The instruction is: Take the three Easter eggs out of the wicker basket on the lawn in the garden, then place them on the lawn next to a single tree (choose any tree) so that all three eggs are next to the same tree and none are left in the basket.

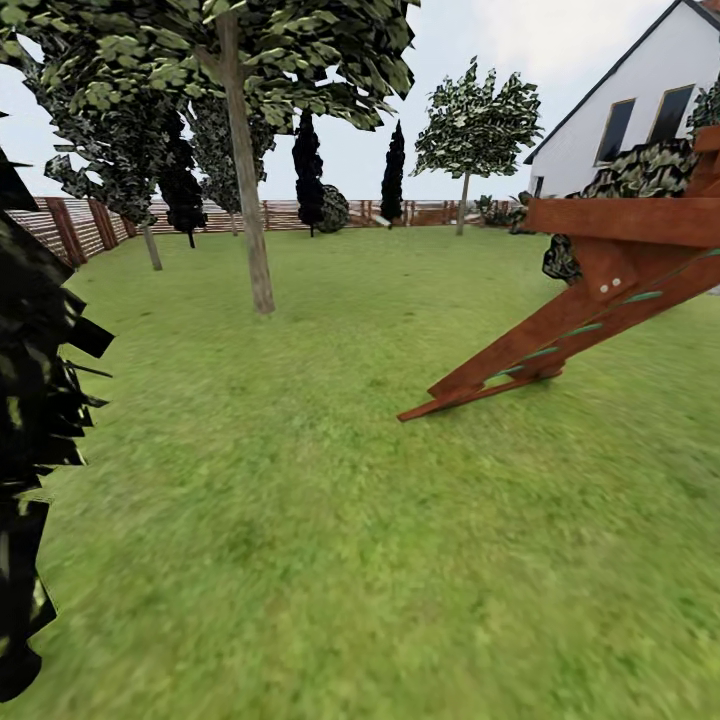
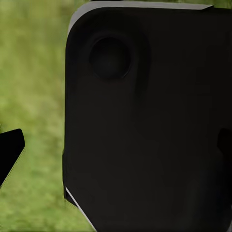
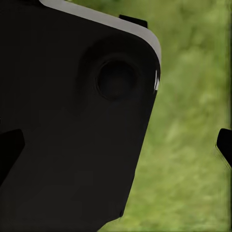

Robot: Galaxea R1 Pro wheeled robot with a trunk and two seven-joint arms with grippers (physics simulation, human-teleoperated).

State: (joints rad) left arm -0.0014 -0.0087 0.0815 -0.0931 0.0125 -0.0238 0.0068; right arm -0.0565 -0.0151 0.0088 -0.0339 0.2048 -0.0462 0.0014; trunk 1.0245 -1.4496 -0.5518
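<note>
Presently the lawn (image 1: 330, 520) takes up the lower and middle part of the head view, bare grass with no egg or basket lying on it, so where those things are cannot be told from these pictures. Nearest candidate tree (image 1: 248, 200), pale straight trunk, stands upper left of centre, rooted in the grass; a second pale-trunked tree (image 1: 466, 190) stands farther back, upper right of centre, near the slatted fence (image 1: 90, 225). Black-foliaged thin trees (image 1: 307, 170) stand between them by the fence. Reddish play tower (image 1: 590, 300) leans in from the right edge, its foot resting on the grass. White house (image 1: 640, 110) at the upper right corner. Black foliage (image 1: 35, 400) crowds the left edge, very close to the camera. Both wrist views face down on blurred grass past a large dark rounded robot part (image 2: 150, 121), likely arms tucked for driving. Dark fingertip (image 2: 10, 150) at frame edge in each wrist view; jaw opening cannot be judged, nothing seen held. Judgement: in transit, searching.
</note>
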